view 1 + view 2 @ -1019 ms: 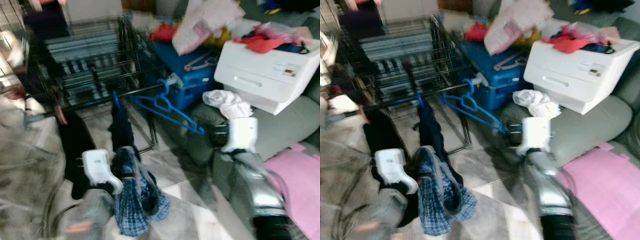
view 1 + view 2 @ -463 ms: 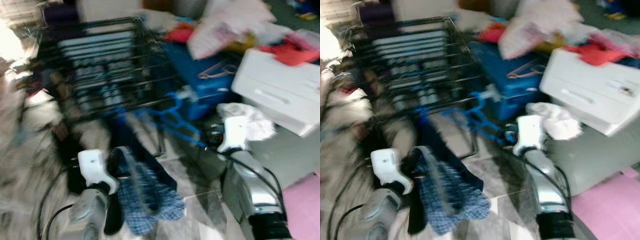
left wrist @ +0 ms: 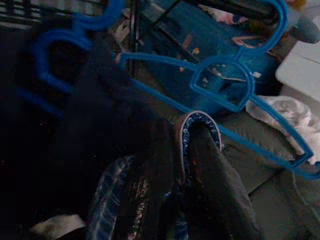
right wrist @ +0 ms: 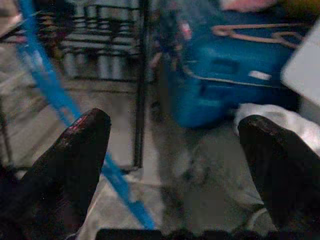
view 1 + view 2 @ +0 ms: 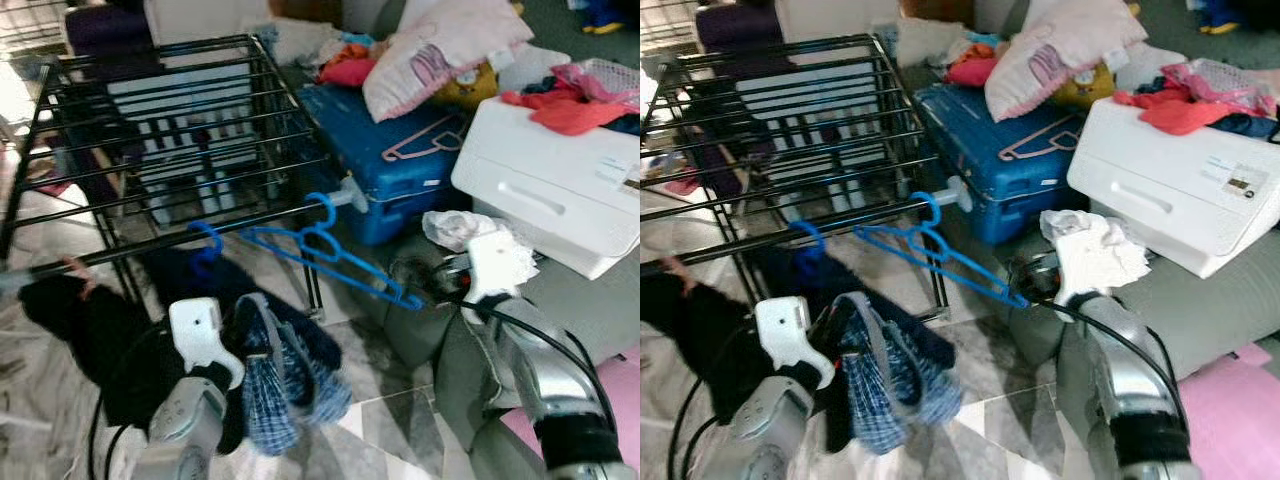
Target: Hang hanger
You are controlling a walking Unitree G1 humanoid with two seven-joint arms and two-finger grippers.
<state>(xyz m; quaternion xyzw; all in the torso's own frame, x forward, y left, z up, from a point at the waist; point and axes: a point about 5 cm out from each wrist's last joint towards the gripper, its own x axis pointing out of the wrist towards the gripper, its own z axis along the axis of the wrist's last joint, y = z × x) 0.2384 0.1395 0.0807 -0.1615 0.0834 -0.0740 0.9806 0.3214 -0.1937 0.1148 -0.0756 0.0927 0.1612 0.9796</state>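
Observation:
A blue plastic hanger [image 5: 335,252] hangs by its hook on the front bar of the black wire drying rack [image 5: 150,120], tilted down to the right. My right gripper [image 5: 432,282] is at the hanger's low end. In the right wrist view it [image 4: 175,165] is open, and the blue hanger arm [image 4: 50,95] runs past one finger [image 4: 75,145]. My left gripper [image 5: 245,342] is lower left, shut on a blue checked cloth [image 5: 278,385] that droops from it. The left wrist view shows the cloth's grey edge [image 3: 196,125] pinched between the fingers.
A second blue hook [image 5: 207,240] on the same bar carries a dark garment [image 5: 80,320]. A blue suitcase [image 5: 390,150] with a pink hanger [image 5: 420,140] stands beside the rack. A white box [image 5: 560,190], clothes and a pillow [image 5: 440,50] lie on the grey sofa [image 5: 590,290].
The camera has swung and the blur has cleared. The hanger's hook stays at the rack's front bar with my right gripper at its low end. My left gripper still holds the checked cloth.

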